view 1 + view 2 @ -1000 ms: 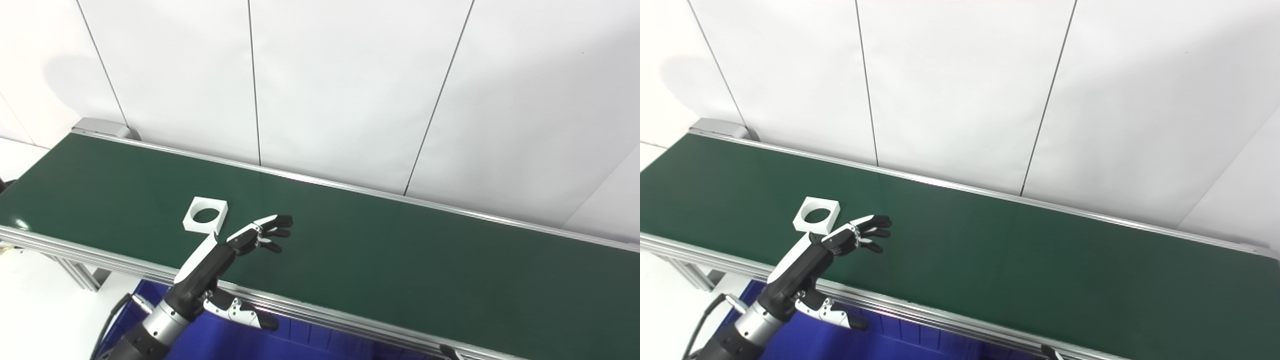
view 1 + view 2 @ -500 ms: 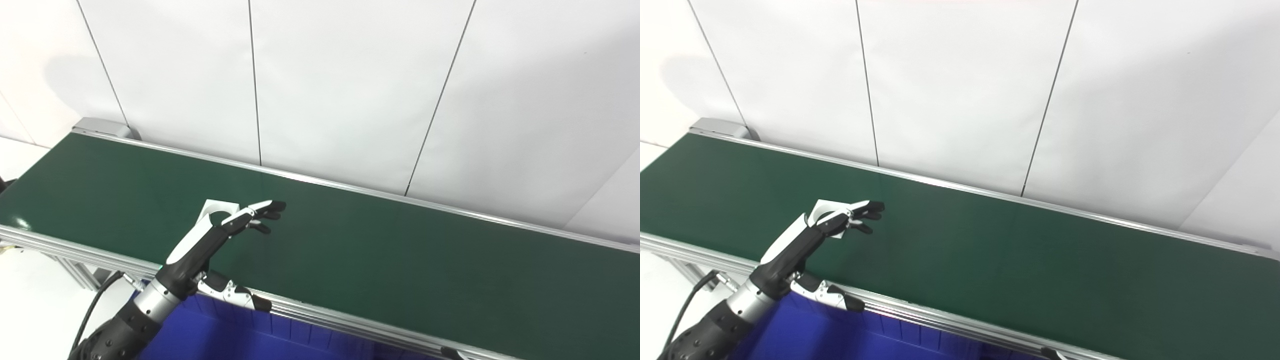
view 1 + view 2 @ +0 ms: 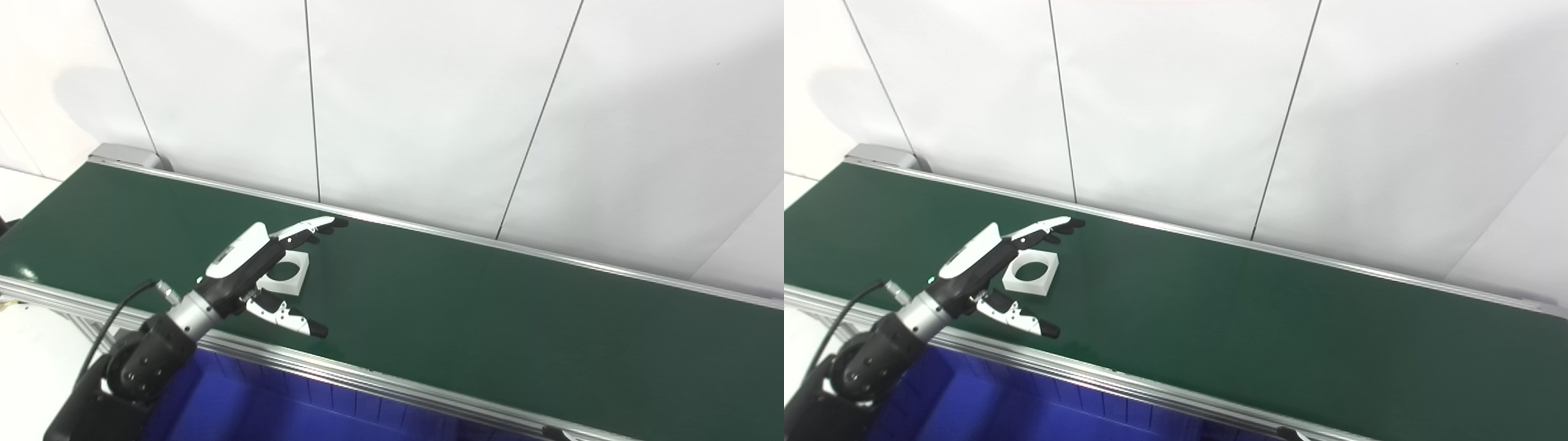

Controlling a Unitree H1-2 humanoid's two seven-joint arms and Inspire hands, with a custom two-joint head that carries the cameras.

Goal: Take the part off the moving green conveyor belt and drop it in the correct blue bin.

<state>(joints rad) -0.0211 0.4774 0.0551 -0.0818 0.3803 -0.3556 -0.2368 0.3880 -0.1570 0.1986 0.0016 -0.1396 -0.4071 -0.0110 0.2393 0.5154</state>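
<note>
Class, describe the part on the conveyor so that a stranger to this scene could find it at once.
Start at the long green conveyor belt running along the white wall, and look to its left portion. There, between the spread fingers and thumb of the robot's open left hand, lies a flat white square block. Its large round centre hole sets it apart; it is the only object on the belt.

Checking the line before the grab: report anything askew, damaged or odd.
Nothing stands out. The white square part with a round hole lies flat on the green conveyor belt, unbroken, between the open left hand's fingers and thumb.
</note>
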